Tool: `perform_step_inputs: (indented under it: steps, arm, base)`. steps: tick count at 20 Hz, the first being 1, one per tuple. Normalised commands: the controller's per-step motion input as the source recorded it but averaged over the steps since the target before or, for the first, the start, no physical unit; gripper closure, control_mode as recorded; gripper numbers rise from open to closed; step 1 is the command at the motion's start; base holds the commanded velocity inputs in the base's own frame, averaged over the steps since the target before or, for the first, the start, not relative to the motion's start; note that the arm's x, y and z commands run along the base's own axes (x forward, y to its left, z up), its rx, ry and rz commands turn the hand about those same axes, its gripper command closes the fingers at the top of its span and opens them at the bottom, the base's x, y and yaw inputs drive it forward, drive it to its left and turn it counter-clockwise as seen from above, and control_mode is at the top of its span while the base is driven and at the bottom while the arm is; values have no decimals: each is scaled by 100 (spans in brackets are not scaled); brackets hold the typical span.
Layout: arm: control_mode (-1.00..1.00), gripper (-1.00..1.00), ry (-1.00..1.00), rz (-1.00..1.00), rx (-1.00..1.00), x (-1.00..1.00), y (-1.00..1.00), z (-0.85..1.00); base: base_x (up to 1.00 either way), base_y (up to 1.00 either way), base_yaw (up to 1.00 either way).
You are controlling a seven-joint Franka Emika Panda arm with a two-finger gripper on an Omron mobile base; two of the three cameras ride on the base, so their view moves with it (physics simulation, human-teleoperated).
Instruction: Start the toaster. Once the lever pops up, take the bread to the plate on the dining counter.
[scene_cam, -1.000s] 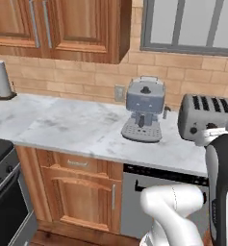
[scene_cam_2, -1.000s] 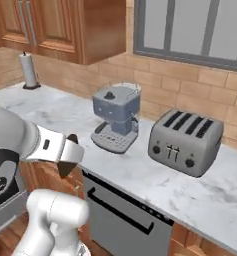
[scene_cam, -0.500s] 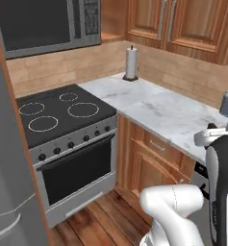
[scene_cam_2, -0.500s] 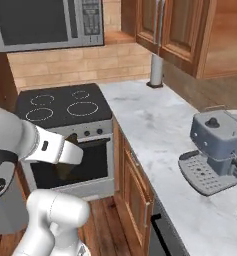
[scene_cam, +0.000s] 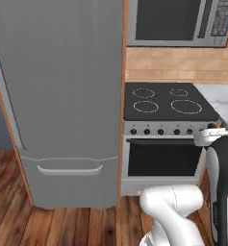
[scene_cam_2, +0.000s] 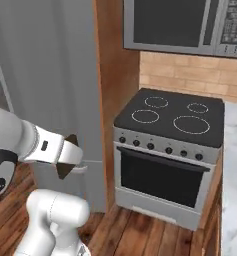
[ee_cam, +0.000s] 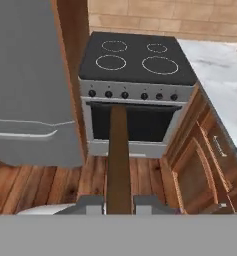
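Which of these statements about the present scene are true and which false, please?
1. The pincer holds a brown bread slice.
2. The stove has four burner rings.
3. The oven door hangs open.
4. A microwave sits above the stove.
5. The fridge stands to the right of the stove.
1. True: the pincer is shut on the bread slice.
2. True: the stove shows four rings.
3. False: the oven door is closed.
4. True: the microwave hangs above it.
5. False: the fridge stands to its left.
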Motion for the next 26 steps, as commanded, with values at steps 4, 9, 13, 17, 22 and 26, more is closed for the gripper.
perform_step_inputs:
  steps: [4, 9, 13, 17, 22, 26]
  arm:
    - [100, 100, 0, 0, 0, 0, 0, 0]
    - [100, 100, 0, 0, 0, 0, 0, 0]
    - [100, 100, 0, 0, 0, 0, 0, 0]
    - [100, 100, 0, 0, 0, 0, 0, 0]
    - [100, 100, 0, 0, 0, 0, 0, 0]
    - [100, 100, 0, 0, 0, 0, 0, 0]
  base:
    - [-17, 0, 100]
    - [-19, 0, 100]
    - [-25, 23, 100]
    - [-24, 27, 100]
    - [-2, 11, 91]
    - [11, 0, 42]
